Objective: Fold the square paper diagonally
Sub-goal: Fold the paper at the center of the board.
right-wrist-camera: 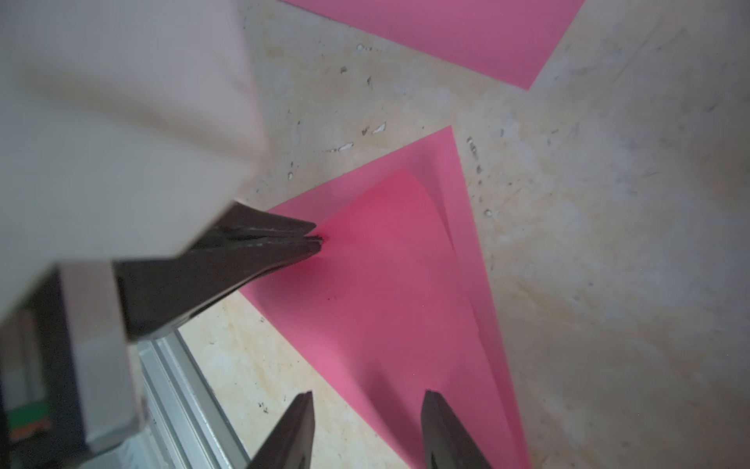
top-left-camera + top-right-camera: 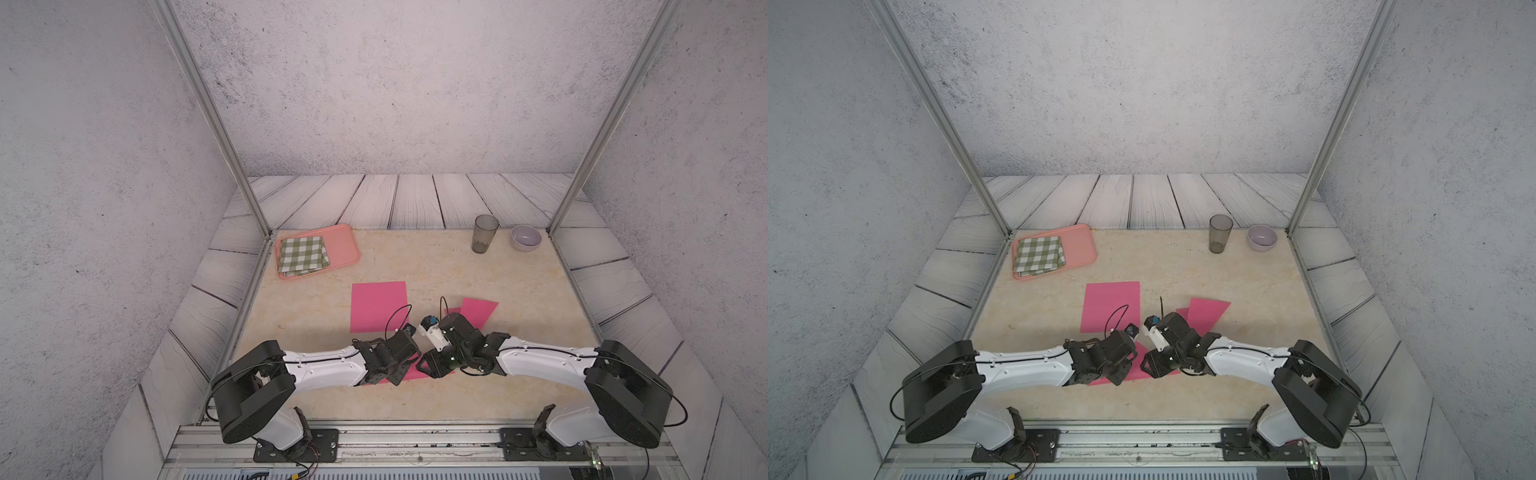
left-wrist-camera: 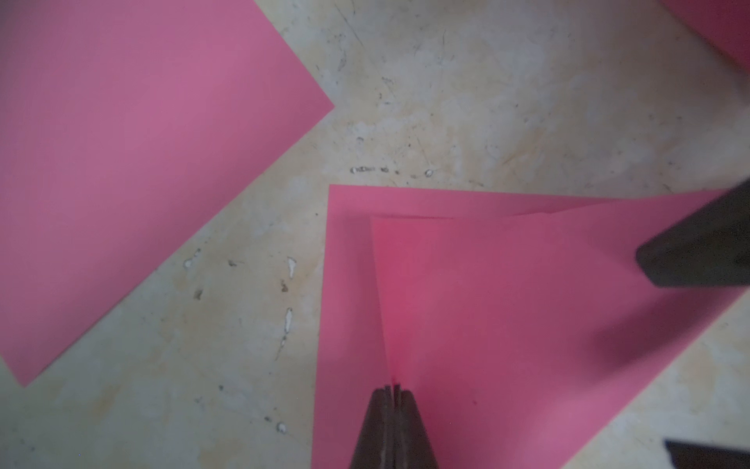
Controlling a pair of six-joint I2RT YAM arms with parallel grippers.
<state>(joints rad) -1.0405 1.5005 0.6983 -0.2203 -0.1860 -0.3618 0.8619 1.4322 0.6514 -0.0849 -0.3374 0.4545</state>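
Observation:
A pink square paper (image 3: 507,325) lies on the marbled table near the front. One part is folded over, so a loose upper flap (image 1: 385,243) arches above the lower layer. My left gripper (image 3: 393,390) is shut on the edge of that flap. The same closed tips show in the right wrist view as the left fingers (image 1: 284,243). My right gripper (image 1: 369,406) hovers open at the paper's near edge, one finger over the paper and one over the table, holding nothing. In both top views the wrists hide most of this paper (image 2: 415,374) (image 2: 1138,370).
A second flat pink sheet (image 2: 378,307) lies just behind the left wrist, and a third pink piece (image 2: 478,309) behind the right wrist. At the back stand a salmon tray (image 2: 345,245) with a green checked cloth (image 2: 302,254), a dark tumbler (image 2: 484,233) and a lavender bowl (image 2: 525,237).

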